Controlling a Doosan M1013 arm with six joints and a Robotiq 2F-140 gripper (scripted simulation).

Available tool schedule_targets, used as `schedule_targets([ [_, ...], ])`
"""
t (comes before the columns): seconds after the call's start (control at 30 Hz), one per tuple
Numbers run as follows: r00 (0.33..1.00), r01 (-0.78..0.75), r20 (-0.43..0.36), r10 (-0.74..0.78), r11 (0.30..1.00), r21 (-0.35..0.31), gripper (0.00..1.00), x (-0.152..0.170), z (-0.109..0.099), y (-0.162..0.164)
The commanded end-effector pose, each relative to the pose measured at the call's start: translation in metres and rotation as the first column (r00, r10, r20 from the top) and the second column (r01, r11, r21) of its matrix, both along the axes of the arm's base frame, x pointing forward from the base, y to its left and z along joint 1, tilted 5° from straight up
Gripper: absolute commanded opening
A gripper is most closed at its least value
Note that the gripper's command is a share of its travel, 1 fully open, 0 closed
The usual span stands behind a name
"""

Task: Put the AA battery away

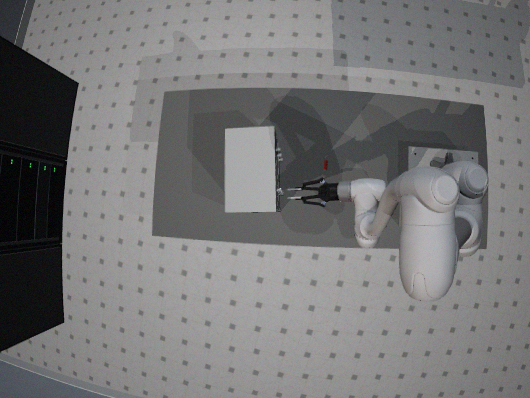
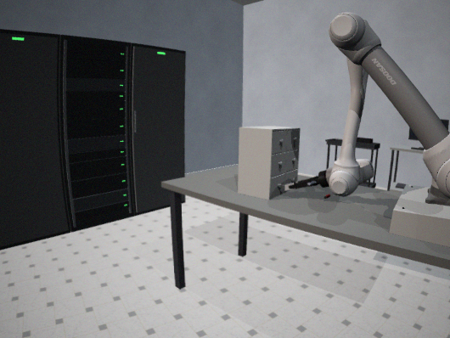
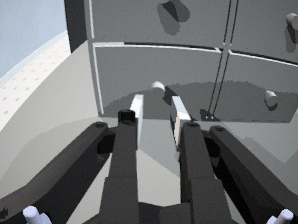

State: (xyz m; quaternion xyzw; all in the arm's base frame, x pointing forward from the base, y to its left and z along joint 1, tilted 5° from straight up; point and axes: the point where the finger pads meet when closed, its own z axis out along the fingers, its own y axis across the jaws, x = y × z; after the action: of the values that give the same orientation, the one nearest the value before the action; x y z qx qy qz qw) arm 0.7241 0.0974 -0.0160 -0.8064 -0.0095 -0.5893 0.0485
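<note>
The gripper (image 3: 157, 111) is seen low before the chest (image 3: 160, 43), its fingers narrowly parted on either side of a round drawer knob (image 3: 157, 87). Contact cannot be judged. Another knob (image 3: 270, 99) is seen rightward.

Even dim light; overlapping soft shadows on grey table top (image 1: 200, 220); top view bowed at edges; wrist view coarse.

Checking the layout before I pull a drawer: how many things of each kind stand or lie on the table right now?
Chest of drawers: 1
Loose red battery: 1
Robot arm: 1
Total: 3
</note>
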Motion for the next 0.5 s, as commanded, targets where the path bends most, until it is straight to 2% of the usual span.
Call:
schedule_targets([
  [0.0,1.0,0.0,0.0,0.0,1.0,0.0,0.2,0.0,0.0,0.0],
  [0.47,1.0,0.0,0.0,0.0,1.0,0.0,0.2,0.014,0.001,0.001],
])
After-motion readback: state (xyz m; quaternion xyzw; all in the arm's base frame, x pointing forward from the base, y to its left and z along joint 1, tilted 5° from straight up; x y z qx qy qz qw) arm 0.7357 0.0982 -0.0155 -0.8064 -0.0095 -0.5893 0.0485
